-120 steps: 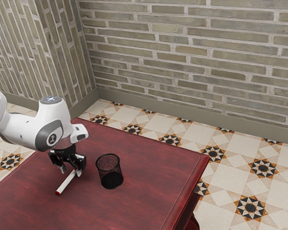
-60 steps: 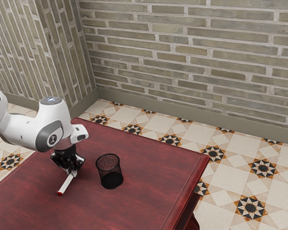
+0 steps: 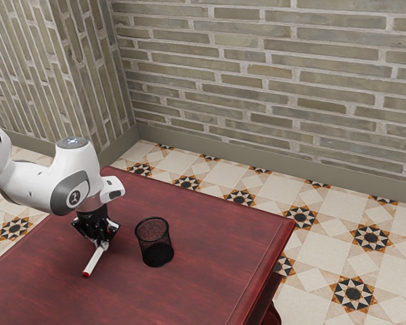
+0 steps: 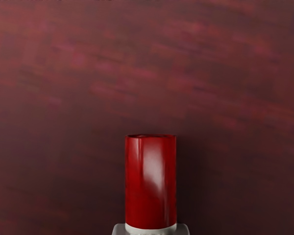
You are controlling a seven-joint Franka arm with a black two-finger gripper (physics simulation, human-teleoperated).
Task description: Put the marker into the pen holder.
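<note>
One end of marker (image 3: 94, 261) hidden at end effector (image 3: 104, 244), which pinches it.

The marker (image 3: 93, 261) is a slim white stick with a glossy, blunt, red cap (image 4: 151, 183). It is gripped between the jaws near its other end, its white body running out from them at a slant in the exterior view, cap farthest away. The pen holder (image 3: 149, 236) is a round, open-topped cup of black mesh, upright and apart from the jaws, near them on the exterior view's right.
</note>
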